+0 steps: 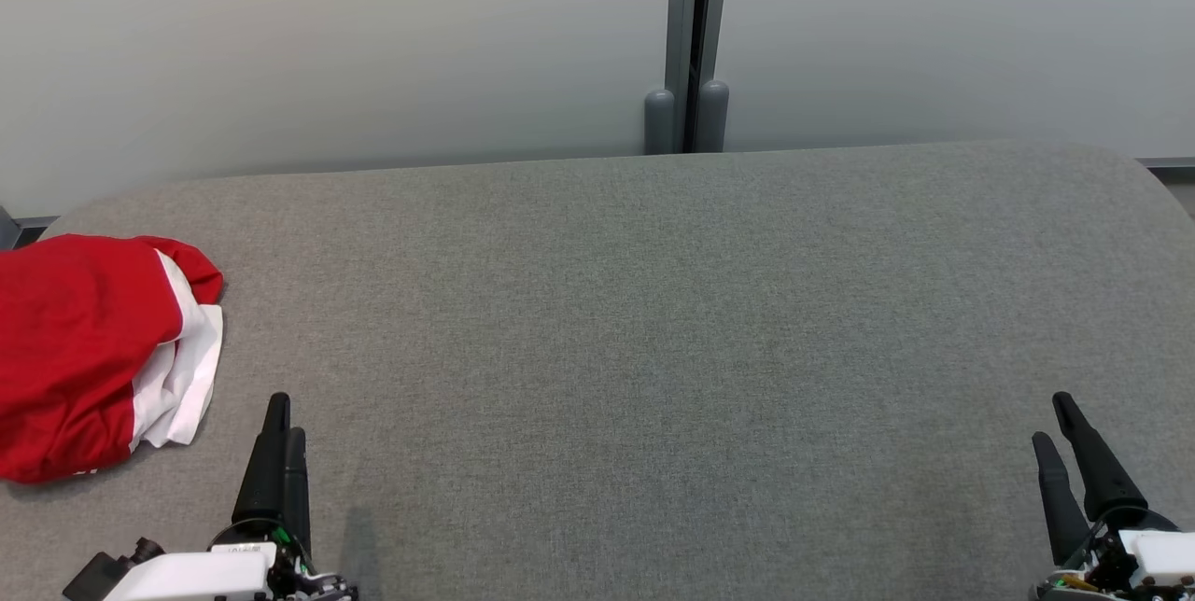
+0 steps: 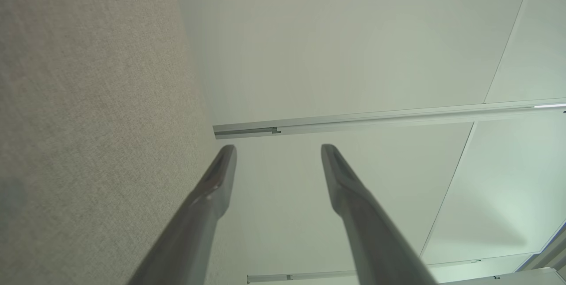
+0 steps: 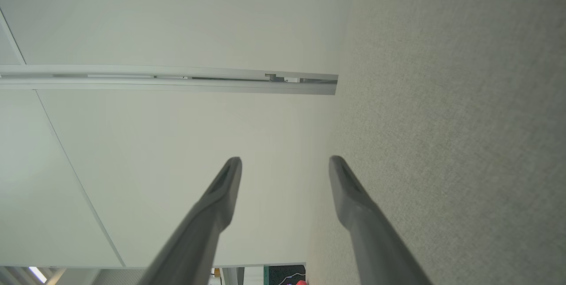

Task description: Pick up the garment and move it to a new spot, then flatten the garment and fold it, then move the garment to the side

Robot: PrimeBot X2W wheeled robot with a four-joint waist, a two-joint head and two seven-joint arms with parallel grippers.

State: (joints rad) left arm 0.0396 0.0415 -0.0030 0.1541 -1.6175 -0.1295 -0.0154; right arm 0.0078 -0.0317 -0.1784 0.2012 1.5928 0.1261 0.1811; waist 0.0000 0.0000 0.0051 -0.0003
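A red and white garment [image 1: 93, 349] lies bunched at the far left of the grey fabric surface [image 1: 653, 349], partly cut off by the head view's left edge. My left gripper [image 1: 285, 416] stands near the front edge, just right of the garment and apart from it. In the left wrist view its gripper [image 2: 278, 152] is open with nothing between the fingers. My right gripper [image 1: 1055, 419] rests at the front right, far from the garment. Seen from the right wrist, that gripper [image 3: 285, 163] is open and empty too.
Pale wall panels stand right behind the surface, joined by a grey vertical post [image 1: 689, 41] with two rounded feet. The surface's back edge curves down at both corners.
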